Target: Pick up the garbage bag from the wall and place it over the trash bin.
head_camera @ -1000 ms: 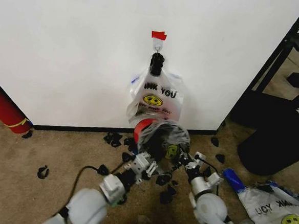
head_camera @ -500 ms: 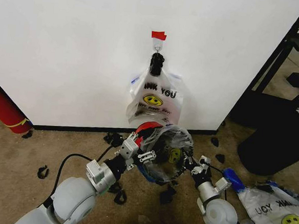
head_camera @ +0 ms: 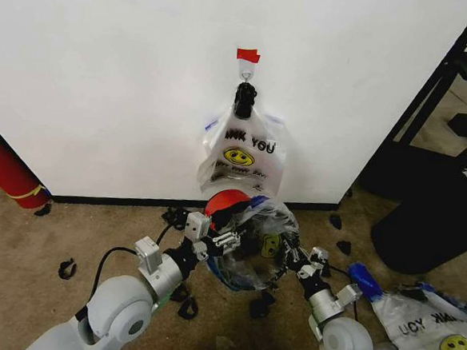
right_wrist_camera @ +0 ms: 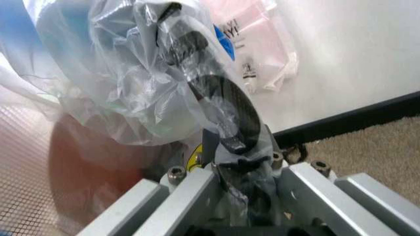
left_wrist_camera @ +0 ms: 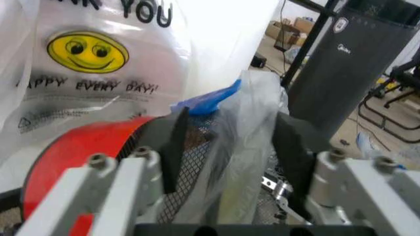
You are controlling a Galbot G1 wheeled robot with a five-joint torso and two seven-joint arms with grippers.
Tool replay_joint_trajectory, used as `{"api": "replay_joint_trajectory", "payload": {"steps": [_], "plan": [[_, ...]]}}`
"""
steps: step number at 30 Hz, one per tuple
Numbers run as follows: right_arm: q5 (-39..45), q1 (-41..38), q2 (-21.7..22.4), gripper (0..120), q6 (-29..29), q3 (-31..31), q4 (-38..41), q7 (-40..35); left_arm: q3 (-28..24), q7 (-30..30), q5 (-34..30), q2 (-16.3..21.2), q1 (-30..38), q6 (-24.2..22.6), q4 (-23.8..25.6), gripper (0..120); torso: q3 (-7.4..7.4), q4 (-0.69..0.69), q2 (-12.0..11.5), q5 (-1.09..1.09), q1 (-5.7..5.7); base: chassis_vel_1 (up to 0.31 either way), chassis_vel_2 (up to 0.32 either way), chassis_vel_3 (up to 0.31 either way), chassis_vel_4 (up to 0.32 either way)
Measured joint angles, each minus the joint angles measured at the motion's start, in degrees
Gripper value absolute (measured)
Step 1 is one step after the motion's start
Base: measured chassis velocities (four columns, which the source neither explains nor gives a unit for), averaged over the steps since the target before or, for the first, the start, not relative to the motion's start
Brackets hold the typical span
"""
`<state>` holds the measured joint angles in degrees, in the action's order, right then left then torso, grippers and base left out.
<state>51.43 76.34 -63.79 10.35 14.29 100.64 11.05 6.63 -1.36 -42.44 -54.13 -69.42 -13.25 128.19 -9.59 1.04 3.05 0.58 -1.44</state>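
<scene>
Thin translucent plastic of the garbage bag (head_camera: 255, 239) drapes over the trash bin (head_camera: 230, 203) near the wall (head_camera: 104, 70), both arms reaching forward low, the left hand (head_camera: 213, 242) half open astride bag and rim, the right hand (head_camera: 295, 261) pinched shut on the bag's far-right edge.

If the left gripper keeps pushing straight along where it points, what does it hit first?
Probably the bagged rim of the trash bin between the left gripper's open fingers, then the bin's far side beyond; depth is uncertain.

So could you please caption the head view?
Both end effectors stretch a bag over the bin.
</scene>
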Motion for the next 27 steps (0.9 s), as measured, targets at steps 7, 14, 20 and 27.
{"api": "replay_joint_trajectory", "payload": {"steps": [7, 14, 20, 27], "plan": [[-0.45, -0.21, -0.06, 0, 0.16, 0.03, -0.42, -0.03, 0.01, -0.96, -2.5, -0.4, 0.02, -0.47, 0.28, 22, 0.0, 0.0, 0.0, 0.0, 0.0, 0.0, 0.0, 0.0, 0.0], [-0.54, -0.32, -0.03, 0, 0.39, 0.3, -1.05, 0.21, -0.01, -2.55, -4.14, -0.9, 0.77, -0.44, -0.53, 0, 0.0, 0.0, 0.0, 0.0, 0.0, 0.0, 0.0, 0.0, 0.0], [-0.41, -0.27, 0.3, 0, 0.45, 0.55, -1.15, 1.47, -0.01, -3.34, -4.15, -1.27, 1.7, -0.48, -2.32, 0, 0.0, 0.0, 0.0, 0.0, 0.0, 0.0, 0.0, 0.0, 0.0], [1.64, 0.28, 1.0, 0, -1.35, 0.76, -0.34, 2.72, -0.31, -5.31, -1.14, -2.0, 2.61, -0.63, -5.45, 0, 0.0, 0.0, 0.0, 0.0, 0.0, 0.0, 0.0, 0.0, 0.0]]}}
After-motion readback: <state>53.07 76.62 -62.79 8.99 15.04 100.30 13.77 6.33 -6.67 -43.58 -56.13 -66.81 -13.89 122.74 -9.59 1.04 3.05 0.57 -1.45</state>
